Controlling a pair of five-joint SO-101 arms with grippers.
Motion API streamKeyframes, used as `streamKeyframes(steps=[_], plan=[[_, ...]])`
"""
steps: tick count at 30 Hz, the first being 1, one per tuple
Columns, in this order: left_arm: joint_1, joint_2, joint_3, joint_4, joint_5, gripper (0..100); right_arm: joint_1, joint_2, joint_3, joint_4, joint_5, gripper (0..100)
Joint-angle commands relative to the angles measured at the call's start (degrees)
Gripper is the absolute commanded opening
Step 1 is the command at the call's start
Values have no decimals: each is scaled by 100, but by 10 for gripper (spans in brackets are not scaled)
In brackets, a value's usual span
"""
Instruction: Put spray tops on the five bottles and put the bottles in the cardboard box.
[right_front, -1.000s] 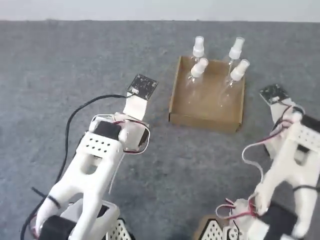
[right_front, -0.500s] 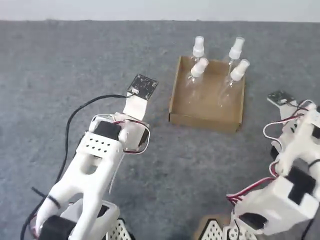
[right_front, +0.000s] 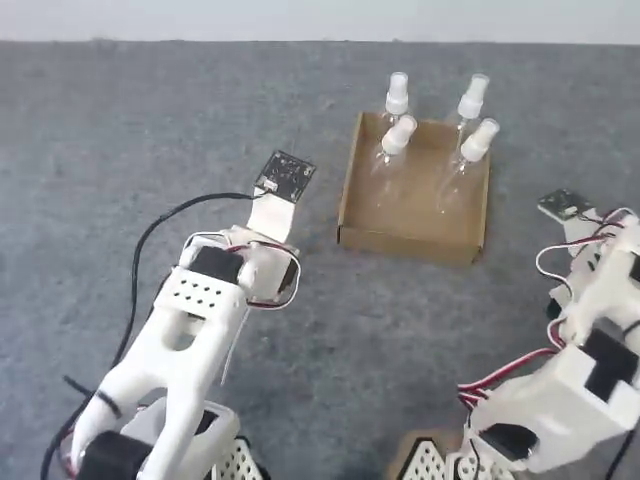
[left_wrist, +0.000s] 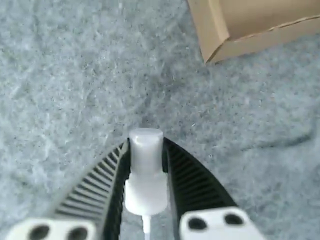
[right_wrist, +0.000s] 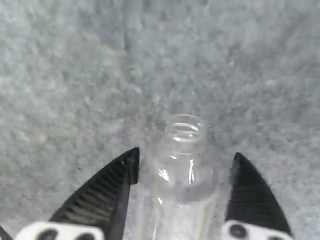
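My left gripper (left_wrist: 146, 142) is shut on a white spray top (left_wrist: 146, 172), held a little above the grey carpet, near a corner of the cardboard box (left_wrist: 240, 25). My right gripper (right_wrist: 185, 152) is closing around a clear bottle (right_wrist: 182, 170) with no top, its open neck pointing away from the wrist. In the high view the cardboard box (right_front: 410, 238) lies at the back centre. Two topped bottles (right_front: 398, 135) (right_front: 480, 138) stand in it, and two more (right_front: 397, 92) (right_front: 472, 95) stand at its far edge. The left arm (right_front: 200, 300) is near left, the right arm (right_front: 590, 330) near right.
Grey carpet (right_front: 120, 130) covers the whole table. A black cable (right_front: 150, 240) loops beside the left arm. Red and white wires (right_front: 520, 365) hang off the right arm. Open carpet lies between the two arms, in front of the box.
The right arm has lowered a little toward the carpet. The left arm has barely shifted.
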Motion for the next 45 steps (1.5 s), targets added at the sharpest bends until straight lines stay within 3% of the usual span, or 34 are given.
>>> streamKeyframes(steps=[1,7,13,17,25,33,39,45], plan=[[0,-273,-40,-141,88,11,180,-75,-114,-66,97,111],[0,-273,-40,-158,88,11,312,-119,-264,-189,-114,60],[0,-299,-31,-132,97,11,277,-66,-1029,-215,-1952,57],[9,-299,-22,-132,141,11,163,-119,-1152,-215,-2646,57],[0,-316,-22,-132,413,11,22,-259,-1231,-136,-2778,22],[-35,-325,-22,-132,413,11,-233,-1754,-1257,971,-2778,6],[-44,-325,-57,-123,413,12,-1059,-3213,-1108,1842,-2787,6],[-53,-536,-57,-105,422,12,-2343,-5191,193,1965,-2787,6]])
